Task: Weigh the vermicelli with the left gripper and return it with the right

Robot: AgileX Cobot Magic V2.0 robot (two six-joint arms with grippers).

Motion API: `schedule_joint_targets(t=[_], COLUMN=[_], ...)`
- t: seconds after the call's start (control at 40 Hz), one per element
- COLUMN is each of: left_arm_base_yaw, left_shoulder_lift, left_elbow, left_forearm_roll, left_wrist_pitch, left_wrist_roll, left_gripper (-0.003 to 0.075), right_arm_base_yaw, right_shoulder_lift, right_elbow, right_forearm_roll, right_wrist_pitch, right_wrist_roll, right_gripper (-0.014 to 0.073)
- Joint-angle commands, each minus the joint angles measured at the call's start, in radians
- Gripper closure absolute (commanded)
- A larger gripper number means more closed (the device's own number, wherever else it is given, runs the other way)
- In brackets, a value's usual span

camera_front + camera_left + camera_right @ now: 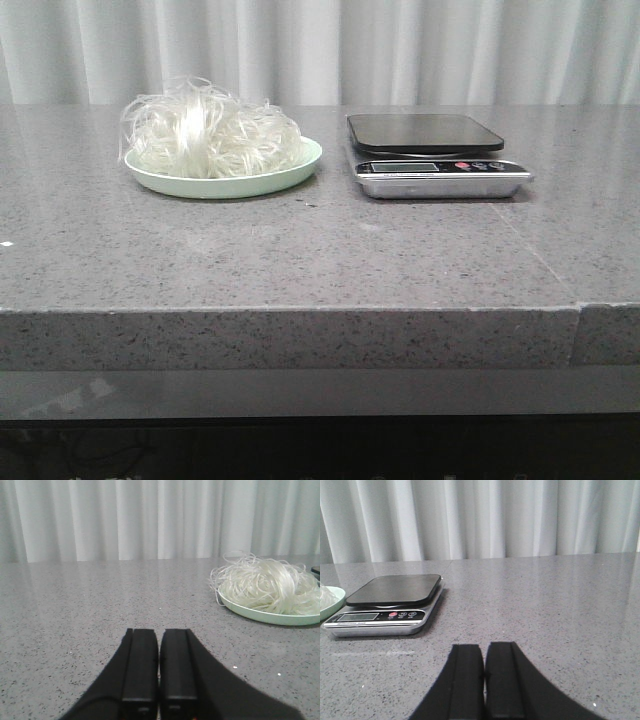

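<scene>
The vermicelli (210, 132), a fluffy tangle of thin white strands, lies on a pale green plate (235, 184) at the left of the table. It also shows in the left wrist view (267, 584), off to one side of my left gripper (159, 632), which is shut and empty, low over the bare table. A kitchen scale (432, 155) with a black platform, which has nothing on it, stands right of the plate. In the right wrist view the scale (390, 602) is ahead and to one side of my right gripper (484, 646), shut and empty. Neither gripper shows in the front view.
The grey speckled stone tabletop (320, 250) has its front edge near me. A white curtain (320, 50) hangs behind the table. The plate's rim (331, 602) just shows beside the scale in the right wrist view.
</scene>
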Motion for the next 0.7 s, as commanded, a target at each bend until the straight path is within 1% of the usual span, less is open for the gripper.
schedule_joint_targets(t=[0.0, 0.574, 0.674], left_arm_base_yaw=[0.002, 0.002, 0.030], left_shoulder_lift=[-0.022, -0.022, -0.022], left_elbow=[0.037, 0.037, 0.037], left_forearm_roll=[-0.011, -0.011, -0.011], left_wrist_pitch=[-0.080, -0.080, -0.080], left_wrist_roll=[-0.013, -0.013, -0.013], left_gripper=[0.0565, 0.0565, 0.0565], right_arm_base_yaw=[-0.005, -0.005, -0.005], right_shoulder_lift=[-0.015, -0.015, -0.015], right_elbow=[-0.002, -0.002, -0.002], right_forearm_roll=[0.004, 0.004, 0.004], right_wrist_pitch=[-0.091, -0.091, -0.091], right_wrist_roll=[-0.014, -0.014, -0.014], right_gripper=[0.0398, 0.0398, 0.0398])
